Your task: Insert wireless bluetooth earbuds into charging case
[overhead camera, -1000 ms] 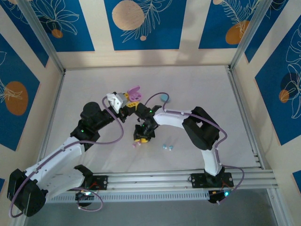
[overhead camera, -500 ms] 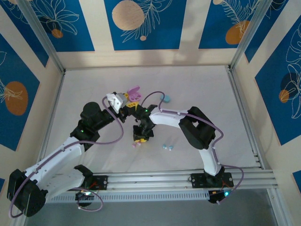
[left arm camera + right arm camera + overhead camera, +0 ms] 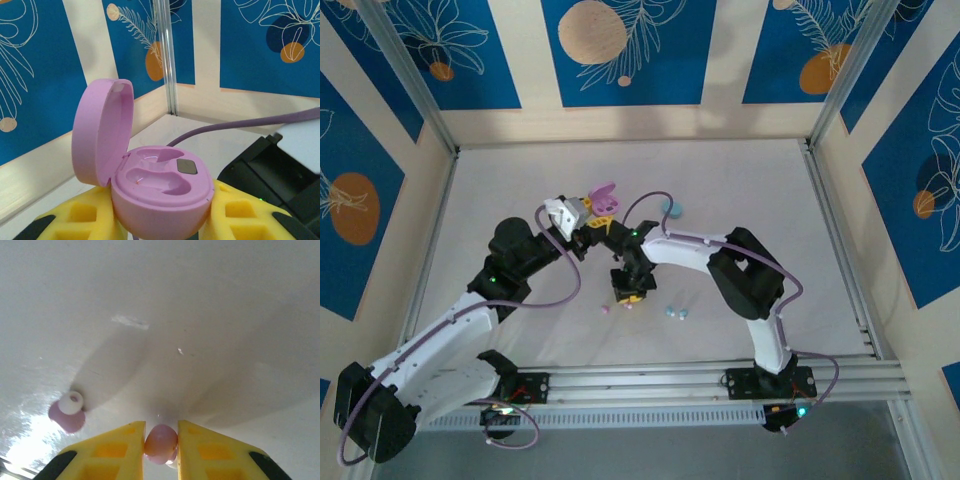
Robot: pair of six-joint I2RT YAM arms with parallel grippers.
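Found left gripper (image 3: 161, 220) clamped on the base of a glossy pink pebble-shaped plastic charging case (image 3: 160, 192), held up off the white table (image 3: 760, 180), hinged lid (image 3: 102, 132) swung fully back. Noted both moulded wells facing up and empty. Judged the hold deliberate: offers the open cavity as a steady target, raised clear of the surface and close to the other arm.

Found right gripper (image 3: 161, 442) pointing down at the table just in front of the case, yellow fingers (image 3: 112, 450) pinched on a tiny glossy pink earbud (image 3: 161, 439) at the very tips. Could not tell whether lifted or resting on the surface.

Logged a second pink earbud (image 3: 67, 412), white-tipped, lying loose on the table just beside the fingers. Logged two teal earbuds (image 3: 676, 313) lying together nearby, apart from the grip, and a small rounded teal case (image 3: 670, 208) farther back.

Assessed step in hand as pick-up of the first pink bud, with nothing yet seated. Expect the transfer to need the bud turned to match its well. Flagged slip risk: smooth, very small part held only at fingertip edge.
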